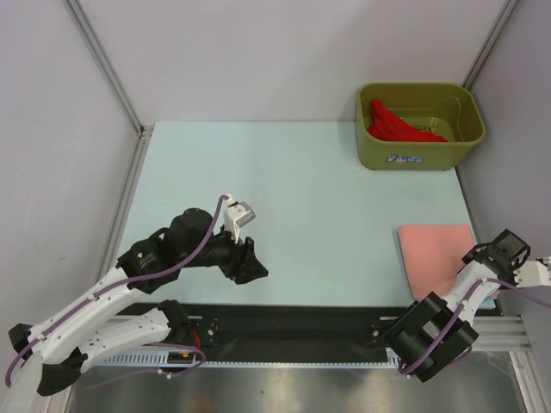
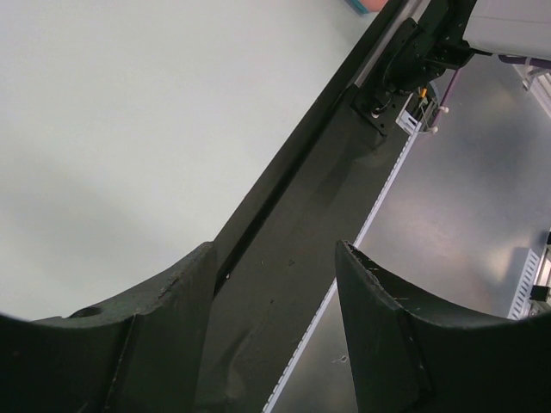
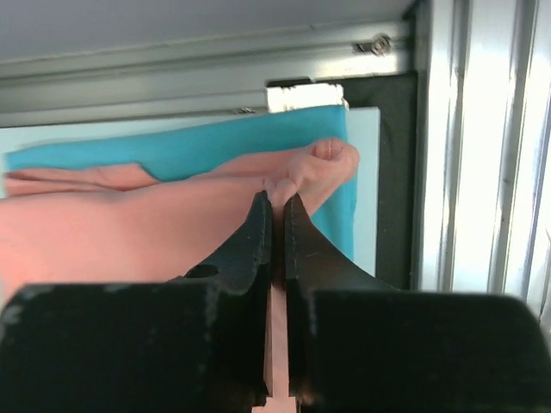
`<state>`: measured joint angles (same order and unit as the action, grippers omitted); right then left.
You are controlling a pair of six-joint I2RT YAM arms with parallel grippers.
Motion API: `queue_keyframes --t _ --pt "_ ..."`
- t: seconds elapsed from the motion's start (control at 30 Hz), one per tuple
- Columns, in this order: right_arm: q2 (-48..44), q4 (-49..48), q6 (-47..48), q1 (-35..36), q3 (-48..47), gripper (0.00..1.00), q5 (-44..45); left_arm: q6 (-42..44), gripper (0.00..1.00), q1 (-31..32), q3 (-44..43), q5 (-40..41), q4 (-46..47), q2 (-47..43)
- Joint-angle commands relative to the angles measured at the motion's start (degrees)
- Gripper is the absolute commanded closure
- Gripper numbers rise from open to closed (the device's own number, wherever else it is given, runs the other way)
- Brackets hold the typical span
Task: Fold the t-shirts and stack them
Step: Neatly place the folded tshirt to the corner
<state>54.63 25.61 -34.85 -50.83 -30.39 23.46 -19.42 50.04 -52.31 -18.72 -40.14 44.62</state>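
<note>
A folded salmon-pink t-shirt [image 1: 435, 254] lies at the table's right front, on top of a turquoise-blue t-shirt [image 3: 215, 151] whose edge shows beyond it. My right gripper [image 3: 277, 202] is shut on a pinched fold at the pink shirt's [image 3: 129, 232] edge, and in the top view this gripper [image 1: 476, 255] sits at the shirt's right side. A bright red t-shirt [image 1: 396, 125] lies crumpled in the olive-green tub [image 1: 413, 157]. My left gripper [image 1: 250, 262] hangs open and empty over the table's front left; its jaws [image 2: 275, 249] stand apart above the black front rail.
The tub stands at the back right corner. A black rail [image 1: 293, 323] and a metal frame run along the near edge. Grey walls with aluminium posts [image 1: 108, 69] close in the left, back and right.
</note>
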Motion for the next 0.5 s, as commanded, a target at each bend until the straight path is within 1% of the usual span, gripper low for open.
queue_keyframes --t 0.0,0.17,0.2,0.23,0.3,0.33,0.37,0.43,0.47 --pt "-1.63 -3.72 2.50 0.99 -5.72 1.00 1.58 1.05 0.37 -1.00 -1.04 -1.40 0.94 -1.20" --pt "-6.90 -2.49 8.12 3.19 -6.44 1.00 2.99 1.05 0.37 -1.70 0.28 -2.72 1.91 -1.38" --pt "-8.39 -2.66 10.48 3.97 -5.04 1.00 3.17 1.05 0.37 -1.79 0.28 -2.90 1.91 -1.38" --pt "-8.66 -2.75 11.29 4.42 -4.16 1.00 5.26 1.22 0.37 -1.88 0.11 -2.99 1.82 -1.29" --pt "-8.40 -4.24 10.77 4.60 -2.31 1.00 6.86 1.58 0.37 -2.14 -0.15 -3.34 1.38 -1.20" --pt "-7.70 -5.90 10.51 3.73 -0.22 0.96 4.42 1.84 0.37 -2.23 -0.33 -3.34 0.95 -1.12" --pt "-6.83 -8.09 9.29 3.11 0.68 0.91 3.96 1.93 0.37 -2.23 -0.59 -3.51 0.59 -0.85" --pt "-3.76 -7.59 5.25 1.27 1.91 0.82 4.39 2.19 0.37 -2.23 -1.64 -3.34 -0.28 -0.68" --pt "-2.79 -7.59 4.97 0.65 2.18 0.82 3.79 2.28 0.36 -2.23 -2.09 -3.43 -1.33 -0.50"
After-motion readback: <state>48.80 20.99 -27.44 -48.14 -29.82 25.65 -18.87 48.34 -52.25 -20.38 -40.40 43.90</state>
